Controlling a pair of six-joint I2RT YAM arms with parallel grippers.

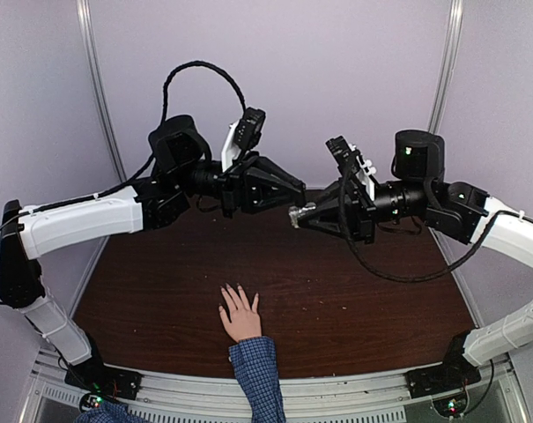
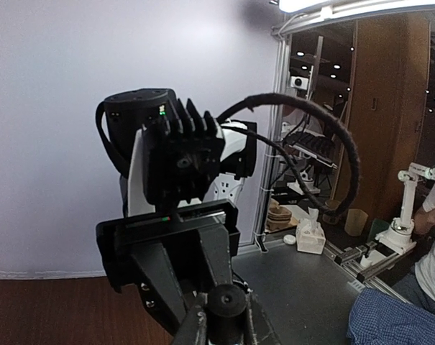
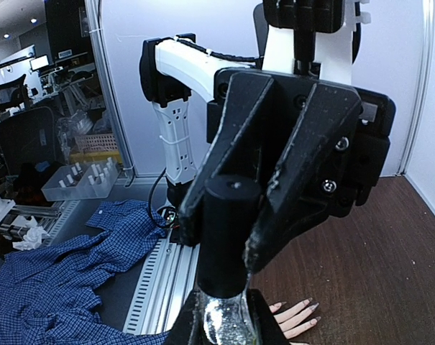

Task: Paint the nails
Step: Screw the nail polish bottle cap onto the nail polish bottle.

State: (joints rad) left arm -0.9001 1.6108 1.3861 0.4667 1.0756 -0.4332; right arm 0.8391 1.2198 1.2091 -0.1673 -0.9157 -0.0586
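A light-skinned hand (image 1: pixel 240 319) with a blue checked cuff (image 1: pixel 255 359) lies flat on the brown table (image 1: pixel 363 282), fingers spread. Its nails (image 3: pixel 312 306) show at the bottom of the right wrist view. High above the table my two grippers meet tip to tip. My right gripper (image 3: pixel 228 327) is shut on a clear glittery polish bottle (image 3: pixel 230 325). My left gripper (image 2: pixel 226 320) is shut on the bottle's black cap (image 2: pixel 226 303), which sits on the bottle (image 1: pixel 298 214). In the right wrist view the left gripper's fingers (image 3: pixel 303 165) flank the cap (image 3: pixel 228 230).
An aluminium rail (image 1: pixel 336 392) runs along the table's near edge, with both arm bases on it. White walls and metal posts (image 1: pixel 99 97) close the back and sides. A blue checked shirt (image 3: pixel 52 280) lies outside the rail.
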